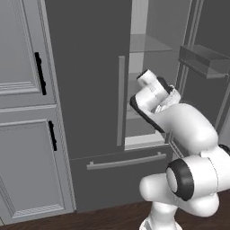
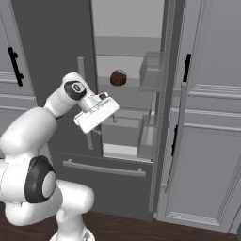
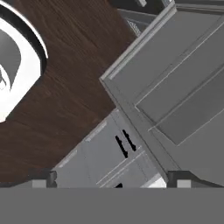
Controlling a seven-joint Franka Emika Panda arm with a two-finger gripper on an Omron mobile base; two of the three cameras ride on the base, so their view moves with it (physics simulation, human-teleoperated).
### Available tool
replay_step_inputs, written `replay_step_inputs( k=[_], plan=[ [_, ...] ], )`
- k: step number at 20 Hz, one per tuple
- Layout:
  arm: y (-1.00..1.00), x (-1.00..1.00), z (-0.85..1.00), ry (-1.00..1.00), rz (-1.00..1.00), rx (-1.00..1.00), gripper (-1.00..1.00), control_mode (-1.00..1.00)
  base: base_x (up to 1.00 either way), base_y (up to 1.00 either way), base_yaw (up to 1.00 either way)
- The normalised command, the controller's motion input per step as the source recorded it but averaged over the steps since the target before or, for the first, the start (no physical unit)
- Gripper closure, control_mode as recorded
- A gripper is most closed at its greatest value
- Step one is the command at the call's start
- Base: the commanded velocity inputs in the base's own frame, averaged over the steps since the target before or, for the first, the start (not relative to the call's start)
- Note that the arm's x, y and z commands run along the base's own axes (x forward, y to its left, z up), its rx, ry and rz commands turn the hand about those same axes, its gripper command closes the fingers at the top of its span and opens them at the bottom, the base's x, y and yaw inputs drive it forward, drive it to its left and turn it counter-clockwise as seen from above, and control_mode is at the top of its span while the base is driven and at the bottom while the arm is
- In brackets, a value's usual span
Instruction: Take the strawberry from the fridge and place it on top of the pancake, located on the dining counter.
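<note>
The fridge [image 1: 90, 67] is tall and dark grey, with a smooth matte front. Its left door is closed and its right door [image 2: 181, 141] stands open. Inside there are flat glass shelves [image 1: 148, 44] with pale edges. On one shelf lies a dark reddish-brown round lump [image 2: 118, 77]. The open door carries box-shaped bins [image 1: 204, 60] of clear grey material; I cannot tell whether anything is in them. The strawberry cannot be made out from these views. Below the doors is the bottom drawer [image 1: 121, 173] with a long horizontal light grey handle. A long vertical handle [image 1: 121, 101] is on the closed door.

The claw [image 3: 111, 177] is wide open and holds nothing; its two dark tips stand far apart in the hand view, over the dark brown wooden floor [image 3: 65, 87]. To the left of the fridge are light grey panelled cabinets [image 1: 22, 112] with short black handles.
</note>
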Motion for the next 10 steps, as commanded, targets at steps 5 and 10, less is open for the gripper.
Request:
replay_step_inputs(
  k=[5, 10],
  plan=[
    [0.68, 0.35, -0.33, -0.53, -0.4, 0.52, -1.0, -1.0, 0.0, 0.0, 0.0],
    [0.7, 0.0, -0.11, -0.77, -0.39, 0.21, -1.0, -1.0, 0.0, 0.0, 0.0]
  ],
)
